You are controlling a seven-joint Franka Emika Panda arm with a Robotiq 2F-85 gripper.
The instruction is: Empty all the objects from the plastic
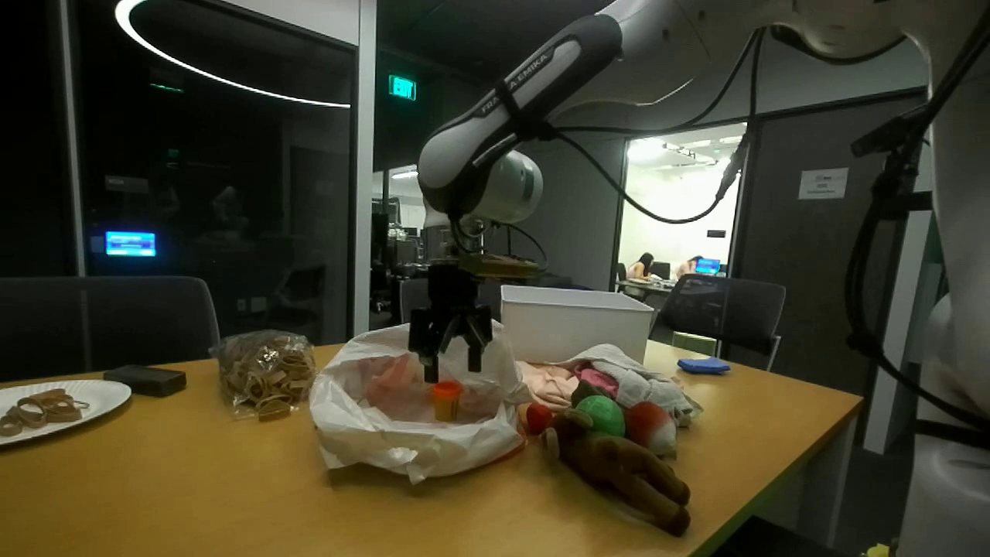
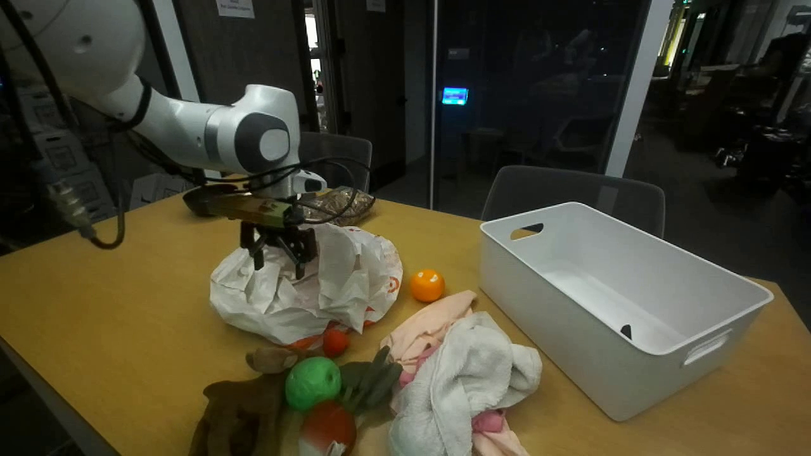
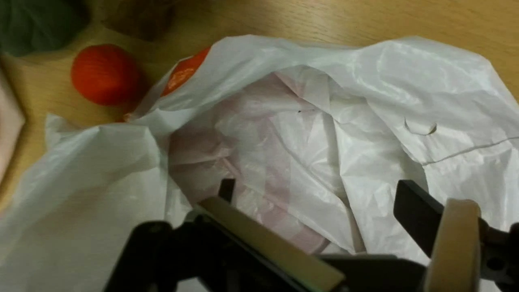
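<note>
A white plastic bag (image 1: 410, 456) stands wide open on the wooden table, and it also shows in an exterior view (image 2: 374, 266) and in the wrist view (image 3: 405, 69). A small yellow-orange tub (image 1: 447, 404) with an orange lid shows inside the bag. It does not show in the wrist view, where the visible inside of the bag (image 3: 263, 134) is bare folds; the jaws hide the lower part. My gripper (image 1: 452, 370) points down over the bag opening, just above the tub. Its fingers are apart with nothing between them, in the other views too (image 2: 279, 270) (image 3: 318, 202).
Beside the bag lie a brown plush toy (image 1: 619, 464), a green apple (image 2: 313, 383), a red ball (image 2: 335, 342), a red-and-white fruit (image 1: 651, 427), an orange (image 2: 427, 285) and a white towel (image 2: 472, 380). A white bin (image 2: 557, 316) and bagged rubber bands (image 1: 267, 375) stand nearby.
</note>
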